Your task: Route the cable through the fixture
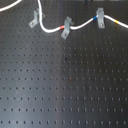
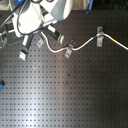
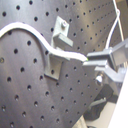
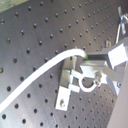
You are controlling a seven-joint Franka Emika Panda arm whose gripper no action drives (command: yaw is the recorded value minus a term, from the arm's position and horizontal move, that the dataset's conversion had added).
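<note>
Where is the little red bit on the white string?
In the first exterior view, the red band sits on the cable near the top, just on the first exterior view's left of the middle grey clip.

Arm (image 2: 37, 17) hides cable (image 2: 82, 43) end and the clip beneath it in the second exterior view; cable runs off the first exterior view's edges; gripper (image 3: 102, 62) grip blurred.

This looks like a lab: a big black board (image 1: 65, 85) full of little holes, with grey clips (image 1: 99, 18) screwed on at 12 o'clock.
</note>
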